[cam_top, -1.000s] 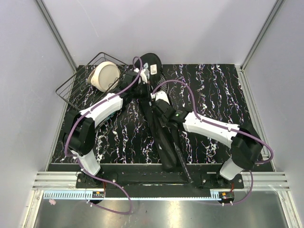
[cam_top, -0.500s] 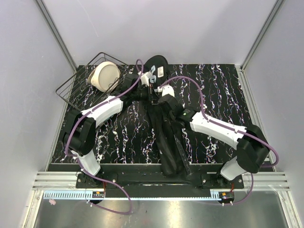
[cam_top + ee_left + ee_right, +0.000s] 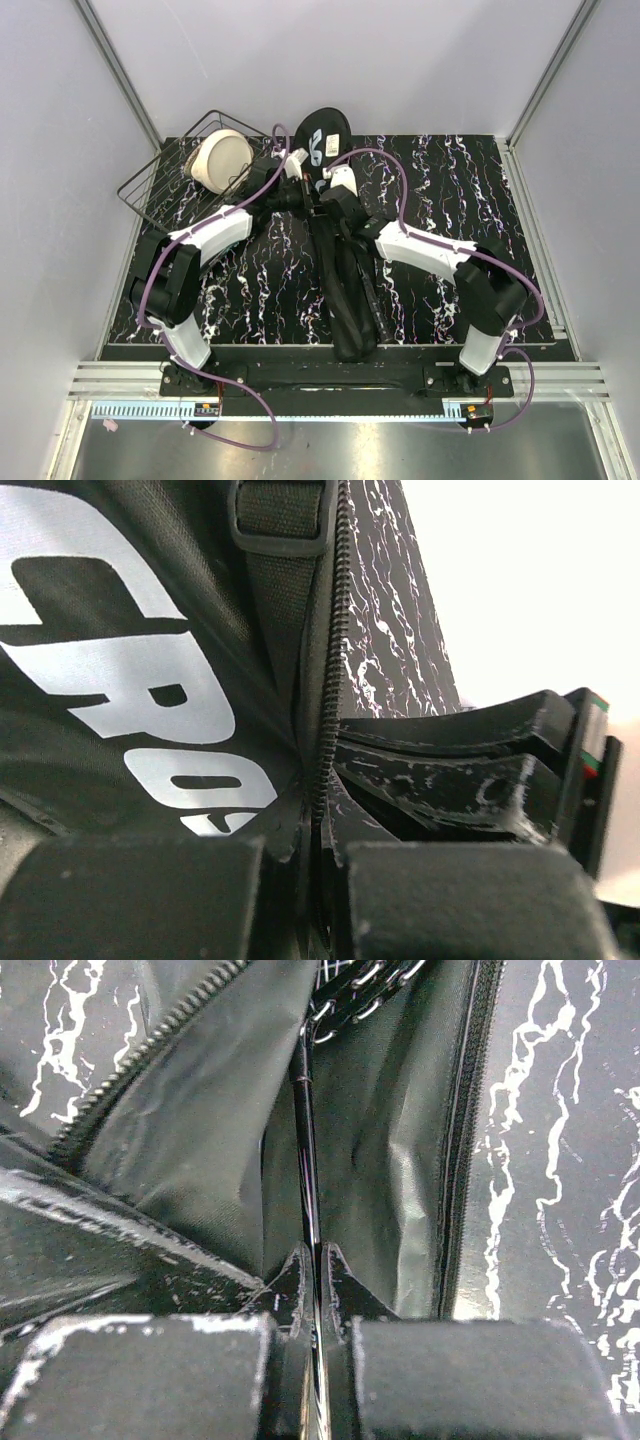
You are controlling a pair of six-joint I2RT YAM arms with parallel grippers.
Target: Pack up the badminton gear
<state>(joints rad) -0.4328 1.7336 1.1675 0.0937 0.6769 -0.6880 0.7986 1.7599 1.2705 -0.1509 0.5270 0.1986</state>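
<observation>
The long black racket bag (image 3: 345,300) lies down the middle of the table, and its white lettering (image 3: 150,700) fills the left wrist view. My left gripper (image 3: 303,197) (image 3: 320,825) is shut on the bag's zipper edge (image 3: 327,660), holding the flap up. My right gripper (image 3: 330,203) (image 3: 313,1275) is shut on the thin black shaft of a racket (image 3: 304,1140). The racket's strung head (image 3: 350,985) is inside the open bag, and its handle end (image 3: 373,312) lies along the bag's near part. No shuttlecocks or shuttle tube show.
A black wire basket (image 3: 160,180) stands at the back left with a cream round object (image 3: 222,160) in it. The black marbled table (image 3: 460,190) stretches to the right, with grey walls close around it. The two arms meet over the bag's far half.
My right gripper has moved toward the far end, sliding the racket deeper into the bag. The handle no longer sticks out over the near edge. The left gripper keeps its hold.
</observation>
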